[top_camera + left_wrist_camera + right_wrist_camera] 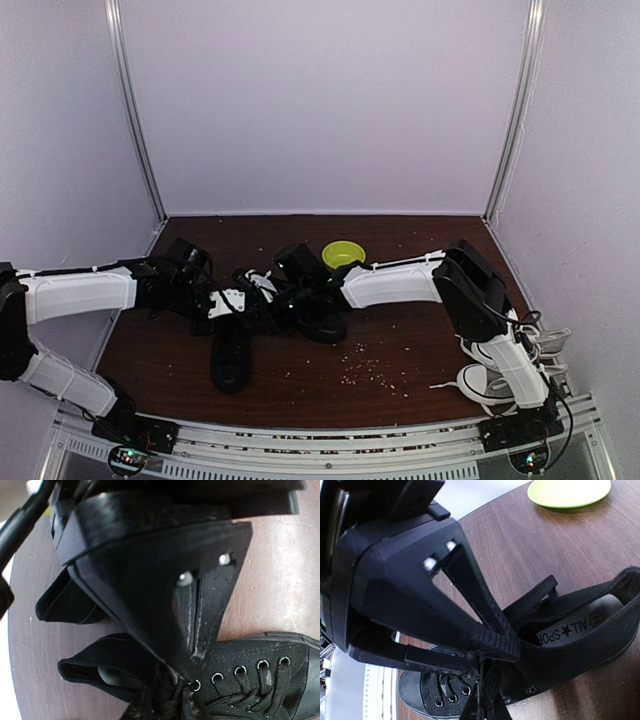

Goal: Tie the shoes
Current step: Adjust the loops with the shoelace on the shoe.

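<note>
Pinching the laces [487,682] of the lower-left shoe [322,318], the right gripper [492,661] was clamped shut. The left gripper [194,664] hovered nearly closed, its hold unclear. No bow showed, and the lower-left shoe [231,362] apparently awaited tying.

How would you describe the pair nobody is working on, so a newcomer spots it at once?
Start at the table and follow its near edge to the right corner, beside the right arm's base. The sneakers lie there, partly hidden by that arm. White laces and white rubber set them apart from the all-black shoes at mid-table.
</note>
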